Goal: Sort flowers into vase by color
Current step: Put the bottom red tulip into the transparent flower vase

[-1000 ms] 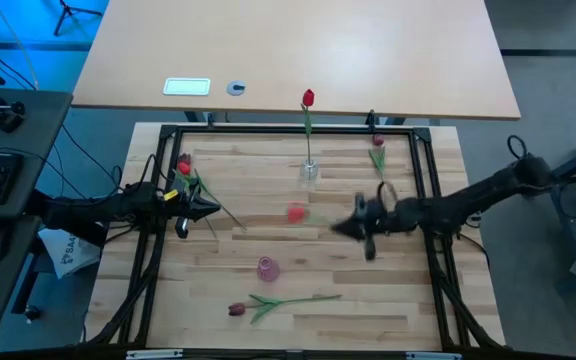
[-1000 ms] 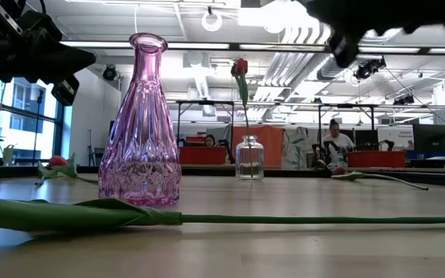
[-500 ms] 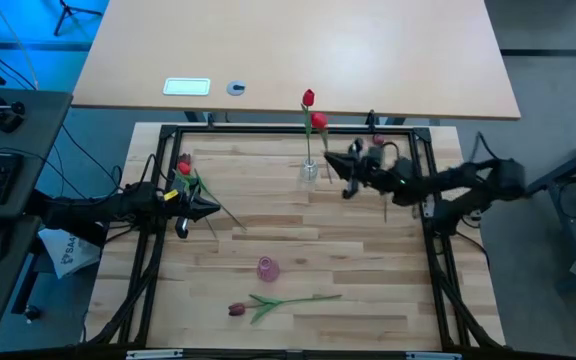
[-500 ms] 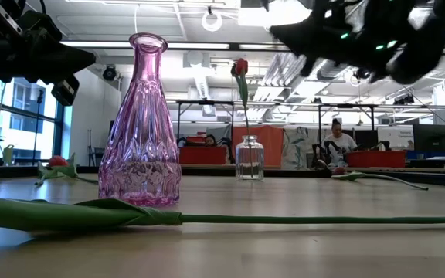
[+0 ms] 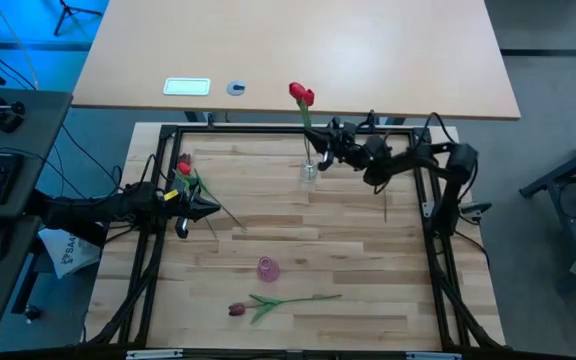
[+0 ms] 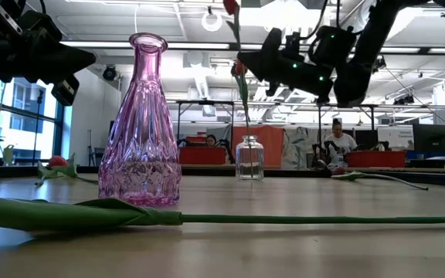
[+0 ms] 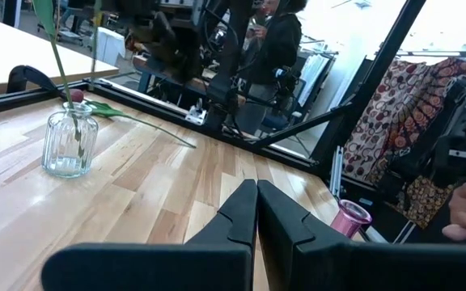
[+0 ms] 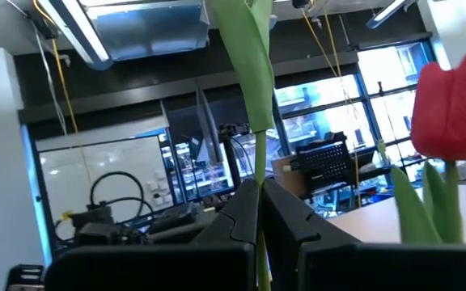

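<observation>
Right gripper [image 5: 324,143] is pinching a red tulip's stem [image 8: 259,174] just above the clear vase [image 5: 310,170]; head [image 5: 301,95] stands above the fingers beside another red tulip [image 8: 453,113]. Left gripper [image 5: 200,208], fingers pressed together, waits at the table's [image 5: 348,240] left edge.

A: Can you see the head of the thin green tulip stem [image 8: 259,174] pinched in the right gripper [image 8: 260,212]?

B: No, the right wrist picture's top edge cuts it off.

A: And the tulip head [image 5: 378,140] by the dark right arm [image 5: 408,165] from above?

B: Mostly covered; its colour is red.
</observation>
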Controlling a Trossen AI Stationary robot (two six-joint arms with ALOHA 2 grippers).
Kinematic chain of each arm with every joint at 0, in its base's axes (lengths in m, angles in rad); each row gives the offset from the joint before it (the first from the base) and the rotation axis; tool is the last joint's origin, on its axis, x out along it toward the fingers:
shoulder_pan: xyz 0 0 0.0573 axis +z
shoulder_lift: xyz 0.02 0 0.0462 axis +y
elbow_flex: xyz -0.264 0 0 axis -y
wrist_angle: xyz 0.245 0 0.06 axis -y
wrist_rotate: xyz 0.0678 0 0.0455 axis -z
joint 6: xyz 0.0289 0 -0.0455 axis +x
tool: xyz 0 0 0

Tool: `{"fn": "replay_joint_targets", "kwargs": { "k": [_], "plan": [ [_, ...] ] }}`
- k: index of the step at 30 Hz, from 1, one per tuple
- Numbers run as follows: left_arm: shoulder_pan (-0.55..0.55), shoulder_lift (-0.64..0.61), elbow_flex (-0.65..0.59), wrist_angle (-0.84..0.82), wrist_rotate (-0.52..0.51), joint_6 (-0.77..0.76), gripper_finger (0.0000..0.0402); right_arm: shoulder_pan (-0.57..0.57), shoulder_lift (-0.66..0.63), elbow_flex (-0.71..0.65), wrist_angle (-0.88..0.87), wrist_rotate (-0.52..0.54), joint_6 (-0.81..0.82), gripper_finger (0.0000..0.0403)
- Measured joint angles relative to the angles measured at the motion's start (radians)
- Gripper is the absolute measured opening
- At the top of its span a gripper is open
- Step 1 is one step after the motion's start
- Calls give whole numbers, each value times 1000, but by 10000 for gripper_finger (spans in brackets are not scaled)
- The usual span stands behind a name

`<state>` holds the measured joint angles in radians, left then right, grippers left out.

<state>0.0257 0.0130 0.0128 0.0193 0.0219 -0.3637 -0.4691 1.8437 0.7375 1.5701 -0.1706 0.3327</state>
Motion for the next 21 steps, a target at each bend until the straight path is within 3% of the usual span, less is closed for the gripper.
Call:
{"fn": "replay_joint_targets", "kwargs": {
  "k": [21],
  "plan": [
    [0,0,0,0,0,0,0,-5,28,1,-93,62,-76,0]
  ]
}}
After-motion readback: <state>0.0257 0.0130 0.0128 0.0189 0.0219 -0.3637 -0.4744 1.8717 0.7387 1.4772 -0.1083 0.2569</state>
